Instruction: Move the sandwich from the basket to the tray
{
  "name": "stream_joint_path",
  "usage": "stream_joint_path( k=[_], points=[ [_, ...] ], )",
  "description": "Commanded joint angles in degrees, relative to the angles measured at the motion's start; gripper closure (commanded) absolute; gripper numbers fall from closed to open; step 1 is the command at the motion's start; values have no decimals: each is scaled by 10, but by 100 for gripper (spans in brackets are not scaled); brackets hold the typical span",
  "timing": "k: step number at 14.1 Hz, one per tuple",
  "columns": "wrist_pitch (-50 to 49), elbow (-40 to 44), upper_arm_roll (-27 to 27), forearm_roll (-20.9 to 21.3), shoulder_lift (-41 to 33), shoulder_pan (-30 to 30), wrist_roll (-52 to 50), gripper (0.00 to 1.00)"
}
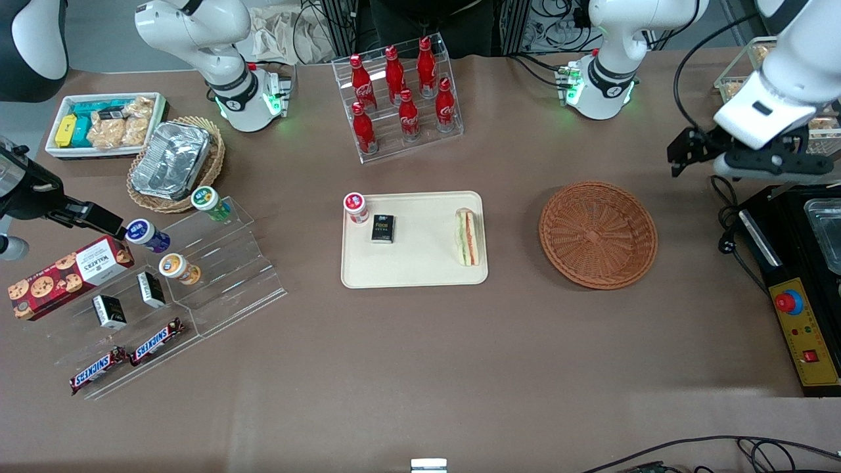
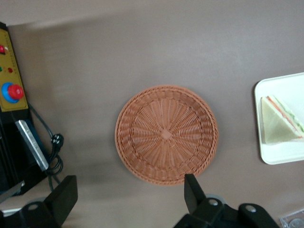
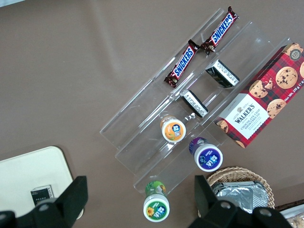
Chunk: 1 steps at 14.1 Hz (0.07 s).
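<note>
- The sandwich (image 1: 467,238) lies on the tray (image 1: 420,272), close to the tray edge that faces the basket (image 1: 598,234). Its filling layers of red, orange and green show on the edge.
- In the left wrist view the sandwich (image 2: 280,120) shows as a triangle of white bread lying by the middle of the tray (image 2: 275,156) edge that faces the basket.
- The basket (image 2: 166,134) has nothing inside; it stands on the brown table (image 1: 420,368) beside the tray, apart from it, toward the working arm's end.
- The gripper (image 1: 680,154) of the left arm hangs in the air above the table, higher than the basket and toward the working arm's end from it. Its two fingers (image 2: 192,190) stand wide apart and hold nothing.
- On the tray there are also a small black box (image 1: 382,228) and a small bottle with a red and white cap (image 1: 355,206), both near the tray edge that is toward the parked arm's end.
- A clear rack with red cola bottles (image 1: 397,92) stands farther from the front camera than the tray.
</note>
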Motion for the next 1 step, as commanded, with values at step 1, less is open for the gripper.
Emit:
stream_joint_path(
  k=[1],
  points=[
    [-11, 66, 3, 4, 44, -10, 12, 0]
  ],
)
